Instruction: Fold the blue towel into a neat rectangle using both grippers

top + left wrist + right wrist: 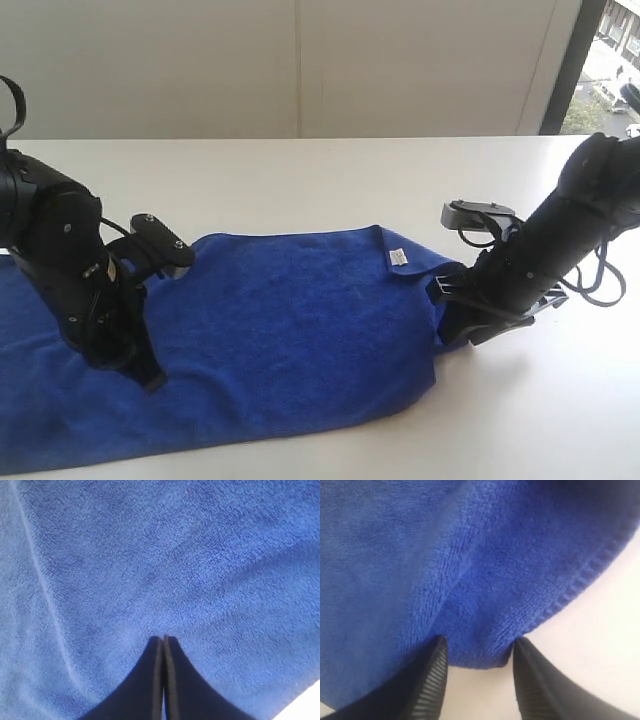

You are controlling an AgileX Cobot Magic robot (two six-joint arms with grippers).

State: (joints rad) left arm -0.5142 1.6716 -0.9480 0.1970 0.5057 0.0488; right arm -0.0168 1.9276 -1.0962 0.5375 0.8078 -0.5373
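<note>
Towel: the deep royal-blue microfibre towel [290, 340] lies spread lengthwise on the white tabletop [330, 180] and runs off the left of the exterior view; its small white tag [397, 257] sits near the right end
Left gripper: the black thin-fingered left gripper [163, 640] has its fingers pressed together with nothing between them, tips pointing down at the cloth well in from any edge; whether they touch it I cannot tell
Right gripper: the black right gripper [479, 641] has its fingers spread to either side of the towel's bunched right end, just beside the stitched hem [580, 580]; nothing is pinched
Step in hand: likely taking hold of the right end, to pull it out to the right and straighten the towel
Doing it well: push in past the hem before closing, so every layer is caught; lift only just clear of the table; let the shut left fingers pin the cloth; draw the end out flat
Risk: a shallow bite may slip, or drag the whole towel sideways
</note>
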